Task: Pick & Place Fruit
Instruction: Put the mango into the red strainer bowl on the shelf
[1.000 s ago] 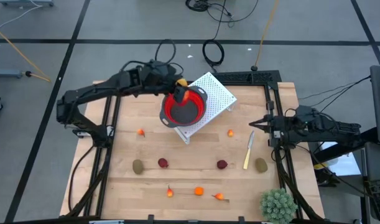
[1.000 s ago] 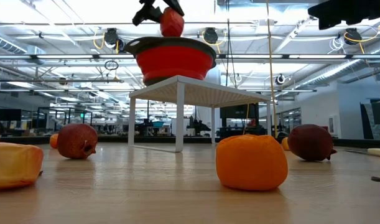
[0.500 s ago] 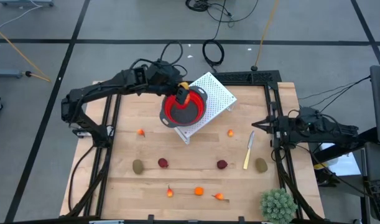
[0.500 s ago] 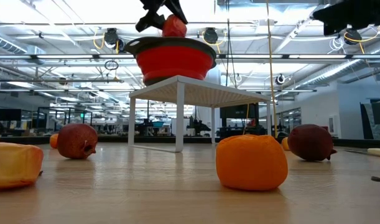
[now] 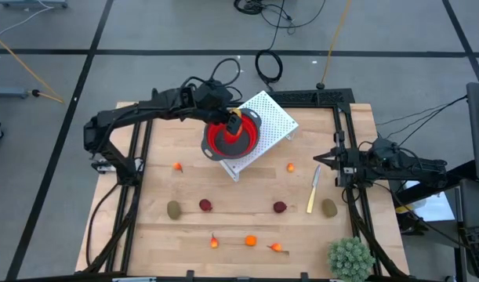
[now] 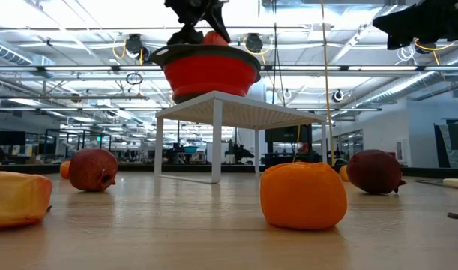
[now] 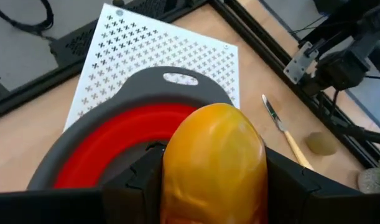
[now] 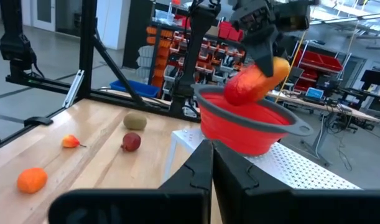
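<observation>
My left gripper (image 5: 234, 121) is shut on a long red-orange fruit (image 7: 214, 162) over the red bowl with a grey rim (image 5: 230, 139). The bowl stands on a white perforated stand (image 5: 272, 117). In the low view the fruit (image 6: 214, 37) sits partly behind the bowl's rim (image 6: 206, 54). On the table lie two olive ovals (image 5: 173, 209) (image 5: 328, 207), two dark red balls (image 5: 205, 205) (image 5: 280, 207) and several small orange pieces (image 5: 250, 240). My right gripper (image 5: 317, 157) waits shut at the right edge. My left gripper pinches the long fruit between its two fingers (image 7: 143, 180), one on each long side of the fruit's middle (image 7: 177, 171). The fingers slant down from the far left. The fruit (image 8: 255, 81) is tilted, red end lowest at the bowl's mouth; whether it touches the bowl I cannot tell.
A pale yellow stick with a blade (image 5: 313, 190) lies near the right olive oval. A spiky green plant ball (image 5: 350, 258) sits at the near right corner. Dark frame rails (image 5: 345, 141) run along the table's left and right sides.
My left gripper has moved toward the table's right, over the bowl's middle, and come down, still holding the fruit. In the low view the fruit has dropped from above the bowl's rim to partly behind it.
</observation>
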{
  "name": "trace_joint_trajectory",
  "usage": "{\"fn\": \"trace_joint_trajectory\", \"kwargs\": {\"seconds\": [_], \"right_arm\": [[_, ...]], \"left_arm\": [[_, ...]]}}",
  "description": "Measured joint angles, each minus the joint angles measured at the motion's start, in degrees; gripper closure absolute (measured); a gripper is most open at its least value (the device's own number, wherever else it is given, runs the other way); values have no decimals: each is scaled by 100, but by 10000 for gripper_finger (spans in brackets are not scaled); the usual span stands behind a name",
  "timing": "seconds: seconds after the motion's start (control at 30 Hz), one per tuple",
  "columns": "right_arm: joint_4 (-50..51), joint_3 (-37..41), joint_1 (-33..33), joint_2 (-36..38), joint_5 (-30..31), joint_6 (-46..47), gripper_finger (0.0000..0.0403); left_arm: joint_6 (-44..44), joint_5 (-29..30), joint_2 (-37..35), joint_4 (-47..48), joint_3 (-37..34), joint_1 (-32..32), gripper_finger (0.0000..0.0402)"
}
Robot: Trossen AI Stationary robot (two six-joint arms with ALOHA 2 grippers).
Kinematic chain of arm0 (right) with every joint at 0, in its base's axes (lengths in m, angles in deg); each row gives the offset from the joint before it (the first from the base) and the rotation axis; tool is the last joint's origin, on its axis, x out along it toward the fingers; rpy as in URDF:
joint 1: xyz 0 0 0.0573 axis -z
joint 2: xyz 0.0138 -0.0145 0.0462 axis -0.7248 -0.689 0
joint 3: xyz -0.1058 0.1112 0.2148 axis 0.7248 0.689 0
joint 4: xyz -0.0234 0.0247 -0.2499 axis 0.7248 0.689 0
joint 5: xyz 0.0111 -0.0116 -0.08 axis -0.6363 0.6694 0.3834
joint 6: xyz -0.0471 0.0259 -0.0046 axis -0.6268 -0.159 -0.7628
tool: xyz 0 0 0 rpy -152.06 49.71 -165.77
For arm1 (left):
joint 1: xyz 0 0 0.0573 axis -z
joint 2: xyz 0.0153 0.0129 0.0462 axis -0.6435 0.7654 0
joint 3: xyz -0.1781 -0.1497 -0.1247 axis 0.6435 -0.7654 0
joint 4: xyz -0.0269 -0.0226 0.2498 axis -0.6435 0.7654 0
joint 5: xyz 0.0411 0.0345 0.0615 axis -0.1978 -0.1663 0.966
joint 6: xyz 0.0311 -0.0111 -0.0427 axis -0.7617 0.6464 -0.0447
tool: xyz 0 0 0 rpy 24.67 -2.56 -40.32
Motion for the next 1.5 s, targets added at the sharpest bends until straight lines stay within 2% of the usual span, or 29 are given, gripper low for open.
{"fn": "trace_joint_trajectory", "kwargs": {"seconds": [0.4, 0.6, 0.8, 1.23, 1.5], "right_arm": [[1, 0, 0, -2, 9, 58, 403], [2, -2, -2, -2, 125, 131, 403], [2, -2, -2, -2, 128, 116, 403], [2, -4, -2, -2, 135, 97, 403], [0, -7, -1, -2, 134, 98, 403]], "left_arm": [[477, -197, 380, 160, -4, -26, 208], [533, 71, 415, 234, -2, -29, 208], [491, 98, 505, 221, 0, -33, 208], [570, -294, 704, 153, -7, -121, 207], [540, -248, 707, 159, -7, -118, 158]]}}
